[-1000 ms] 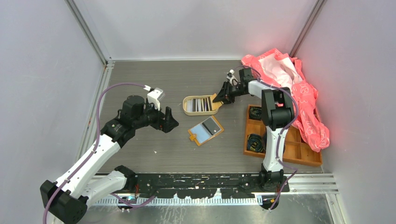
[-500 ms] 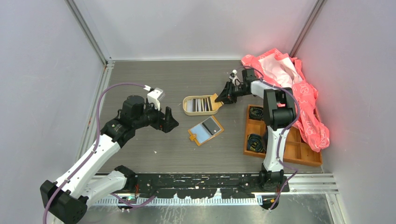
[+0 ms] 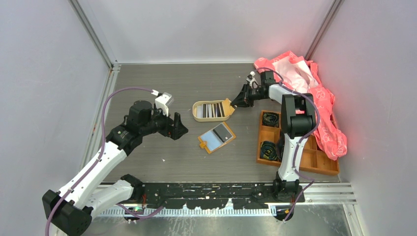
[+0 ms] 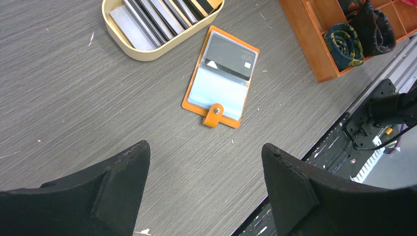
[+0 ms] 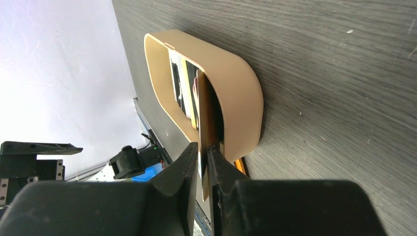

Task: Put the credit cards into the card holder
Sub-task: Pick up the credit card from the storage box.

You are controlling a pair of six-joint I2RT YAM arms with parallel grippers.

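Note:
The orange card holder (image 3: 216,137) lies open on the table, pale blue inside, with a black card in one pocket; it also shows in the left wrist view (image 4: 221,76). The oval beige tin (image 3: 212,111) holds several upright cards (image 4: 162,14). My right gripper (image 3: 235,103) is at the tin's right end, shut on a tan card (image 5: 202,125) that stands partly inside the tin (image 5: 236,108). My left gripper (image 3: 180,127) is open and empty, hovering left of the card holder, its fingertips (image 4: 133,162) above bare table.
An orange wooden compartment tray (image 3: 314,160) with rolled dark patterned cloths sits on the right. A pink cloth (image 3: 314,98) lies at the back right. Grey walls enclose the table; a black rail runs along the near edge.
My right arm has pulled back a little to the right, with the card still in its jaws at the tin's end. The left arm has not moved.

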